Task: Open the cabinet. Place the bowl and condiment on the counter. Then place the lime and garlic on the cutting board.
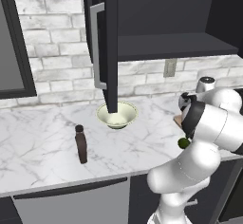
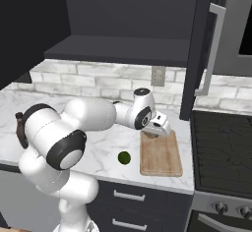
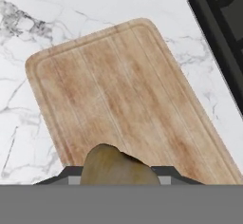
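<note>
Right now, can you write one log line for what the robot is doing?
step: garlic to cutting board | gripper: holding garlic above board | lime: on counter

no readable text, labels or signs

Two base cameras look forward and down from behind the arm, left and right, sharing the tabletop (image 1: pixel 42 137). The hand camera looks closely down on the cutting board (image 3: pixel 128 95).
</note>
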You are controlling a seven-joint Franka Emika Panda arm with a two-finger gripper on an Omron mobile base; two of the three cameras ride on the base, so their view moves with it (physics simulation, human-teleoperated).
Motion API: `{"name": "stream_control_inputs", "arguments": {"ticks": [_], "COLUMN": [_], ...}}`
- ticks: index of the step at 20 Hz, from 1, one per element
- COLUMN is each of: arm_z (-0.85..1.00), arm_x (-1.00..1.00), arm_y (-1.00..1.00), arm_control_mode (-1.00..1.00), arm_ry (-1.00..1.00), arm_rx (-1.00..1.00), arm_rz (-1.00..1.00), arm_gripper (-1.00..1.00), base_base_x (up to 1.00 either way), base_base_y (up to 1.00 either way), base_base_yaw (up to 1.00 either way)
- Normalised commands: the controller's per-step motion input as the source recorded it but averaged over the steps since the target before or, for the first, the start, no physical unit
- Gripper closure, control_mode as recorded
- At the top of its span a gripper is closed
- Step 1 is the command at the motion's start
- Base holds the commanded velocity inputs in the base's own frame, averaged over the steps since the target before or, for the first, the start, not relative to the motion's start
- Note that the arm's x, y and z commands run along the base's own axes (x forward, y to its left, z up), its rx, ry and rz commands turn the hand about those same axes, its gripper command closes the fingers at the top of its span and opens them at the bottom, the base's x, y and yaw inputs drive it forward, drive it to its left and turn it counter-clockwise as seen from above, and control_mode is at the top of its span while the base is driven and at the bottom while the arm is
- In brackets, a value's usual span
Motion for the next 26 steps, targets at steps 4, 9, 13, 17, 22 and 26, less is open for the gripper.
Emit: {"name": "stream_control_inputs", "arguments": {"ticks": [4, 9, 13, 17, 22, 26], "arm_z": [-0.07, -0.05, -0.09, -0.17, -0.20, -0.16], "arm_x": [0.00, 0.00, 0.00, 0.08, 0.19, 0.15], "arm_y": [-0.04, -0.12, -0.08, 0.00, 0.00, 0.00], "arm_control_mode": [-1.00, -1.00, -1.00, -1.00, -1.00, -1.00], "arm_ry": [0.00, 0.00, 0.00, 0.00, 0.00, 0.00], "arm_rx": [0.00, 0.00, 0.00, 0.00, 0.00, 0.00], "arm_rz": [0.00, 0.00, 0.00, 0.00, 0.00, 0.00], "arm_gripper": [1.00, 1.00, 1.00, 1.00, 1.00, 1.00], "base_base_x": [0.00, 0.00, 0.00, 0.00, 0.00, 0.00], "base_base_y": [0.00, 0.00, 0.00, 0.00, 0.00, 0.00], "base_base_yaw": [0.00, 0.00, 0.00, 0.00, 0.00, 0.00]}}
